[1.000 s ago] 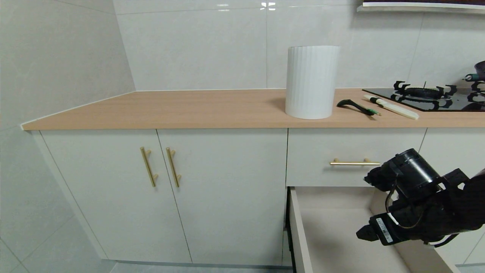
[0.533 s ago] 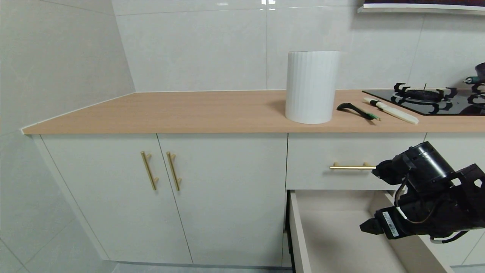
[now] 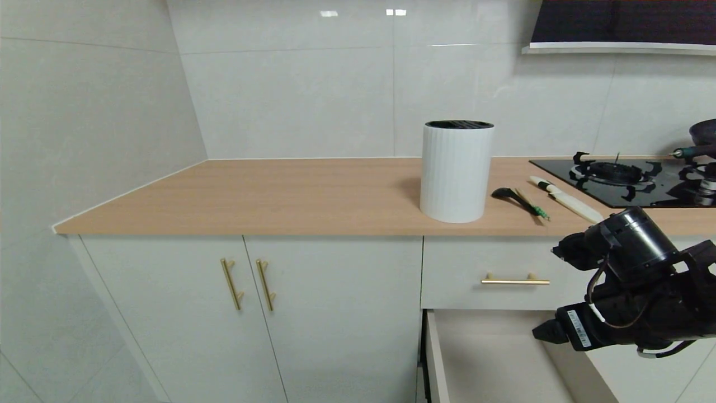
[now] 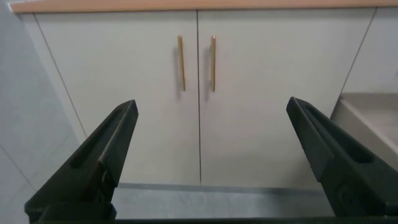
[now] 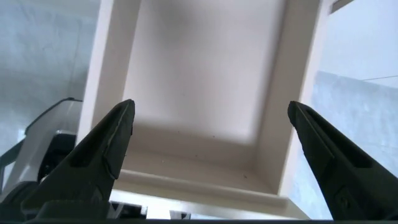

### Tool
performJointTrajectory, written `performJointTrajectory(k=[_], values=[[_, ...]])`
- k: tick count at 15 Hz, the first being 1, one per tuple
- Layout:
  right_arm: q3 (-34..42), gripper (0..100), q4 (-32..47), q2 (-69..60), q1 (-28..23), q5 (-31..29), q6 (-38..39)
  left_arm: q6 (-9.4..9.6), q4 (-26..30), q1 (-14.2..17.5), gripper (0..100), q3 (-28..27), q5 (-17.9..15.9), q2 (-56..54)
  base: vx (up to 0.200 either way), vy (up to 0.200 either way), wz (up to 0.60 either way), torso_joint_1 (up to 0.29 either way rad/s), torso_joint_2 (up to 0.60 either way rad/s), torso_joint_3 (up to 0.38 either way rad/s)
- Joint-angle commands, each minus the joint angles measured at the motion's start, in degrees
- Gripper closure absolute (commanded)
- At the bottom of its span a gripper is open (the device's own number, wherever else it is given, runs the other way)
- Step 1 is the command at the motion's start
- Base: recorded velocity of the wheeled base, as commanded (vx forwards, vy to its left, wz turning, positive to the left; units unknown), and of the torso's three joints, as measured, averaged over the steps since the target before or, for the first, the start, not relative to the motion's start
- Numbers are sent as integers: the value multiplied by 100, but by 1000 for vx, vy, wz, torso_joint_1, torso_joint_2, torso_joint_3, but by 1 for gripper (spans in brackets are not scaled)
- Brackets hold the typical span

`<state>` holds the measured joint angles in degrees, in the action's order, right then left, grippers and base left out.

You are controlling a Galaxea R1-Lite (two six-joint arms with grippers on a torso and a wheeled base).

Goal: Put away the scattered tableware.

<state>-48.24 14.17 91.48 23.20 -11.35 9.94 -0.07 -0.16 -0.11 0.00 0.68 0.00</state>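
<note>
Tableware: a black spoon [image 3: 517,200] and a pale knife [image 3: 566,200] lie on the counter [image 3: 279,196], right of middle in the head view. They are side by side and just apart, both slanting toward the lower right.
Holder: the white ribbed holder [image 3: 456,173] stands upright on the counter just left of the spoon, its dark slotted top showing.
Hob: the black hob [image 3: 621,179] sits at the far right edge, near the knife.
Drawer: the drawer [image 3: 492,364] is pulled open at the lower right, under a shut front with a gold handle [image 3: 514,281]; its inside is pale.
Right gripper: the right gripper [image 5: 210,109] hangs over the open drawer, fingers spread wide with nothing between them.
Left gripper: the left gripper [image 4: 211,104] is spread wide, nothing held, facing the doors [image 4: 199,93].
Doors: two shut doors with gold bar handles fill the lower left and middle of the head view, under the counter.
</note>
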Motion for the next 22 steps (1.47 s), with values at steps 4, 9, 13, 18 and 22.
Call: performJointTrajectory(k=[4,9,13,18,22], values=[[-10,0,-19,-34,-8,-157,0,-1,-2,2,0,0,2,0,0,0,0,179,-432,-255],[-450,0,-749,28,-457,-491,-53,-1,-2,2,0,0,2,0,0,0,0,30,-70,-40],[-1548,0,-749,670,-993,-412,-53,-1,-2,2,0,0,2,0,0,0,0,0,0,0],[-2471,0,-801,1610,-1028,-394,-27,-1,7,2,0,0,2,0,0,0,0,0,0,0],[-3007,0,-836,2181,-1063,-412,158,-1,-2,2,0,0,2,0,0,0,0,0,0,0]])
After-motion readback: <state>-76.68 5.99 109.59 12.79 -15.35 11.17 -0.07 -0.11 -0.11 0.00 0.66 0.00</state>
